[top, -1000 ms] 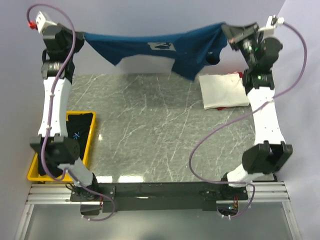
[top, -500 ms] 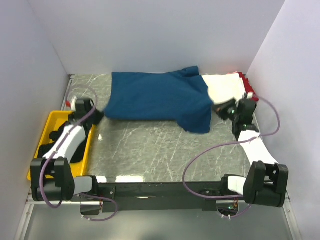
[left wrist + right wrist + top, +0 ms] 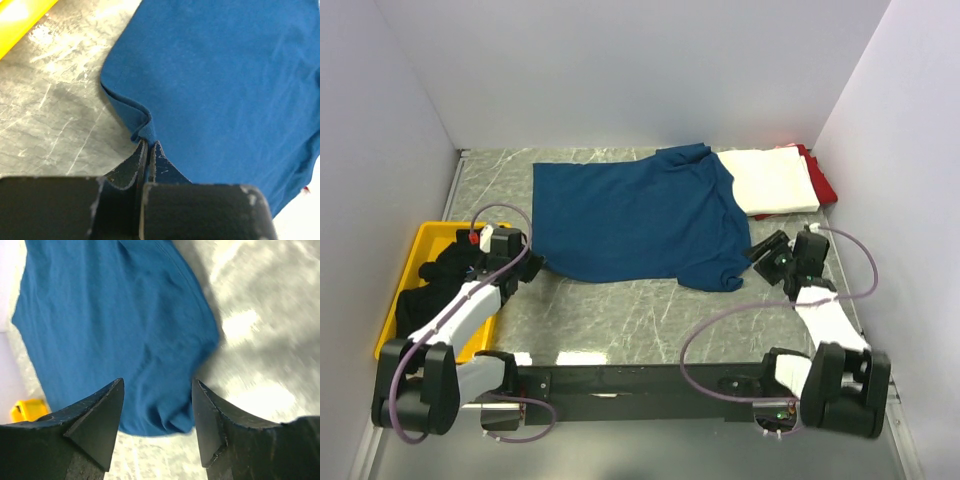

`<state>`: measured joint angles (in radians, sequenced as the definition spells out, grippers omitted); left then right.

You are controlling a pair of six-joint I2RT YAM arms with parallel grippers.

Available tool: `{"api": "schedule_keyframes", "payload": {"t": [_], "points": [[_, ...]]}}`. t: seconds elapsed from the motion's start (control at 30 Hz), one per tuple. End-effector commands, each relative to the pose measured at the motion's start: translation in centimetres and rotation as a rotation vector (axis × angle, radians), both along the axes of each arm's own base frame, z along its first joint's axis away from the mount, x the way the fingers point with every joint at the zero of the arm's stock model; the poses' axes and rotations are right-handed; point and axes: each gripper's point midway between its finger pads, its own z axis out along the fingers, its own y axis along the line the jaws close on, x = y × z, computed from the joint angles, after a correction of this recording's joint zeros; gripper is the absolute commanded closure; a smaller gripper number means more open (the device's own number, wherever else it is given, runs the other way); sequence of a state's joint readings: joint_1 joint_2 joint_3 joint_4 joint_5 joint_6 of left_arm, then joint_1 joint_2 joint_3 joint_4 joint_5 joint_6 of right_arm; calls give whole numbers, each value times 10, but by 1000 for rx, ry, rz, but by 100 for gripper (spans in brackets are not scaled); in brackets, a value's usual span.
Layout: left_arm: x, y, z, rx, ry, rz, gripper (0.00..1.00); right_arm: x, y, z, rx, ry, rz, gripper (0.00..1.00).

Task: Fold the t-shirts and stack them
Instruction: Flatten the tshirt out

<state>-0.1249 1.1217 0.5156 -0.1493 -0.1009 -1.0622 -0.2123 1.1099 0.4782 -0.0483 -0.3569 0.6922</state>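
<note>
1. Hem of the navy tee (image 3: 630, 215), near-left corner, pinched between the left gripper's (image 3: 148, 145) pressed-together jaws.
2. Right gripper (image 3: 157, 385) spread wide, just beside its near-right corner.
3. Navy tee flat mid-table; folded white tee (image 3: 775, 180) on red tee (image 3: 823, 185), far right.

Counted one blue t-shirt (image 3: 630, 220). Noted one white t-shirt (image 3: 770, 180) and, under it, one red t-shirt (image 3: 824, 182), seen only as an edge. Could not number the black t-shirts (image 3: 438, 282), heaped together as one dark pile. Tallied four colours of shirt in all. Found one yellow bin (image 3: 412, 250) and one table (image 3: 620, 310). Counted two arms, a left arm (image 3: 460, 310) and a right arm (image 3: 825, 318), and two grippers, a left gripper (image 3: 148, 150) and a right gripper (image 3: 157, 385), each with two fingers. Made out two purple cables (image 3: 503, 209), one to each arm.
</note>
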Motion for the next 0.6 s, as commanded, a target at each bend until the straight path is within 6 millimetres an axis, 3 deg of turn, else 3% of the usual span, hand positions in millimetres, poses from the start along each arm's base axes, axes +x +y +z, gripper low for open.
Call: {"api": "schedule_keyframes", "payload": {"t": [0.0, 0.03, 0.07, 0.27, 0.43, 0.57], "points": [[5, 4, 15, 10, -76, 31, 99, -31, -10, -16, -73, 44, -52, 36], [4, 4, 16, 12, -78, 30, 99, -30, -12, -9, -85, 17, -62, 37], [4, 5, 18, 15, -82, 31, 99, -41, -11, -21, -75, 45, -75, 39], [4, 5, 25, 30, -93, 20, 99, -52, -8, -27, -71, -22, -97, 54], [3, 5, 25, 35, -94, 14, 99, -46, -7, -29, -54, -4, -86, 54], [4, 5, 26, 34, -100, 12, 99, -42, 4, -41, 7, 43, -44, 53]]}}
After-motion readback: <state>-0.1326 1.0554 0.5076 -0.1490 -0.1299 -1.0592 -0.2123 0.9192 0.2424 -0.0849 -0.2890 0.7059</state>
